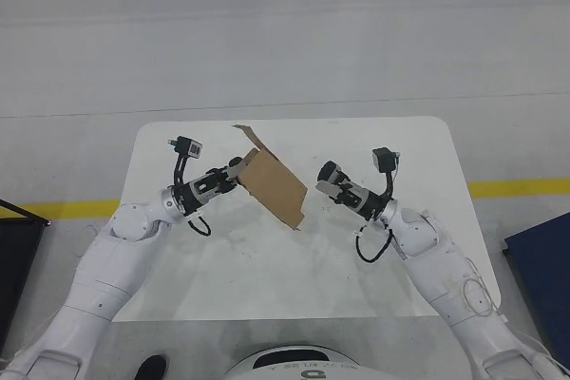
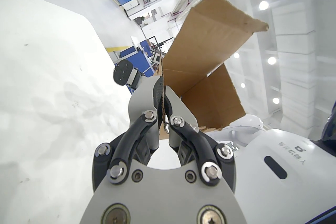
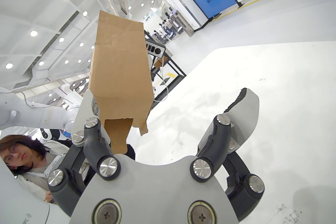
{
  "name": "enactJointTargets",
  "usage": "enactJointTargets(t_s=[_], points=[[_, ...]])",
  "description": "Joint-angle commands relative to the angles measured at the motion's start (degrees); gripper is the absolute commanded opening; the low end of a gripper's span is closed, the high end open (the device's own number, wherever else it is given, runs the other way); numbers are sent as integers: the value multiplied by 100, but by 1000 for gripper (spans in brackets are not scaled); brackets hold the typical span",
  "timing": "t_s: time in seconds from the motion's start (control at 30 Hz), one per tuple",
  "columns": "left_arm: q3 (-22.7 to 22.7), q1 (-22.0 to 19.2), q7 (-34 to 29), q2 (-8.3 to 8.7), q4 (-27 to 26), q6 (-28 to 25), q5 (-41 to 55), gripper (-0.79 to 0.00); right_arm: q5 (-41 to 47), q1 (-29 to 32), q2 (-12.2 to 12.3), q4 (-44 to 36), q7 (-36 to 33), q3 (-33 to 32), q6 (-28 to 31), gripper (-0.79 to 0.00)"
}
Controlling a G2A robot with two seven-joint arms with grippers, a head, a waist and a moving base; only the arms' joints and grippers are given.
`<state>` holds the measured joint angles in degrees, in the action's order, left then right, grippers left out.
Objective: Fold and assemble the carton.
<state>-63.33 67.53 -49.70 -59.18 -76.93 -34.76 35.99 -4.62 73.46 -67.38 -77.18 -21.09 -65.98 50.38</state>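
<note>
A brown cardboard carton, partly unfolded with loose flaps, is held tilted above the middle of the white table. My left gripper is shut on its left edge; in the left wrist view the fingers pinch a thin cardboard wall of the carton. My right gripper stands open just to the right of the carton. In the right wrist view the carton stands close against one finger, while the other finger is well apart from it.
The table's far edge lies just behind the carton, with grey floor beyond and a yellow floor line off the table's left and right sides. A black object stands off the table's left side and a dark blue one off its right.
</note>
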Motion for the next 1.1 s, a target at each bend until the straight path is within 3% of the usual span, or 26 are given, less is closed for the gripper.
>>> enactJointTargets(t_s=[0.0,0.3,0.4,0.47,0.77,0.9,1.07], points=[[-38,-2,76,-18,13,5,222,-785,106,6,2,19,8,-15,32,0],[-72,-9,255,-33,21,-19,206,-785,106,6,2,19,8,-15,32,0],[-1,105,282,-61,-117,461,533,-785,-192,29,17,-107,47,-93,-106,0],[92,116,-18,-66,-57,1104,760,-785,-734,73,37,-223,168,-207,-197,0],[297,43,-723,-155,165,2692,1757,-785,-2183,428,41,-718,1125,-452,-527,0],[352,-41,-812,-163,299,3139,1603,-785,-2591,552,44,-903,1377,-502,-569,0],[377,-40,-846,-203,332,3311,1729,-785,-3027,640,50,-1075,1578,-530,-525,0]])
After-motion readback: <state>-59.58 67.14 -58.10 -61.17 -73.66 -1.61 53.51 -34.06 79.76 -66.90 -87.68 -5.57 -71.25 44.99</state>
